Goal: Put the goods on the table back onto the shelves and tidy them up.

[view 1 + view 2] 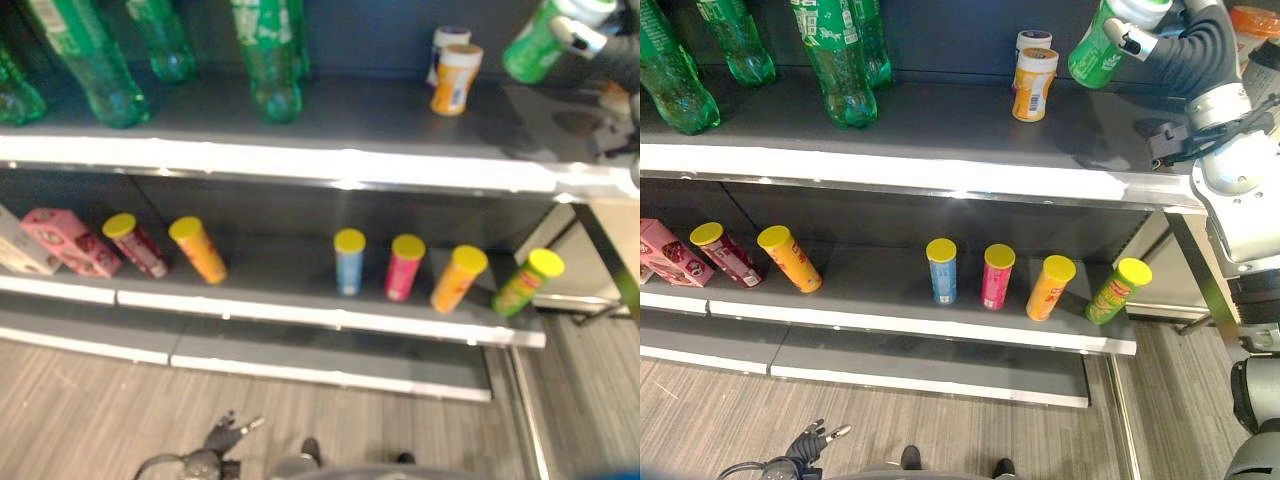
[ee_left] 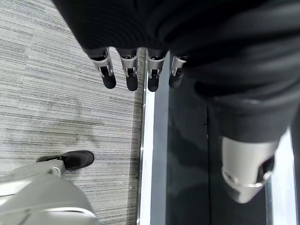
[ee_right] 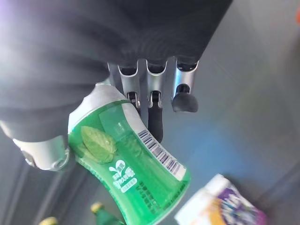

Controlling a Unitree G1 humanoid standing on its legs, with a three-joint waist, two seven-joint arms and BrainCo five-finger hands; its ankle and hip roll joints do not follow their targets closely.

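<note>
My right hand [image 1: 1170, 50] is raised over the right end of the upper shelf [image 1: 940, 125]. It is shut on a green container with a white cap [image 1: 1100, 48], held tilted above the shelf board. The right wrist view shows the fingers [image 3: 154, 115] and thumb curled round that green container [image 3: 131, 173]. Just to its left on the same shelf stand an orange-and-white jar [image 1: 1034, 88] and a second jar [image 1: 1034, 40] behind it. My left hand [image 2: 131, 70] hangs low over the floor beside the shelf's base, fingers straight and holding nothing.
Several green soda bottles [image 1: 835, 60] fill the left of the upper shelf. The lower shelf [image 1: 890, 320] carries yellow-lidded tubes, some leaning: blue [image 1: 941, 272], pink [image 1: 996, 278], orange [image 1: 1050, 288], green [image 1: 1117, 292]. Two more tubes and a pink box [image 1: 662, 255] lie at the left.
</note>
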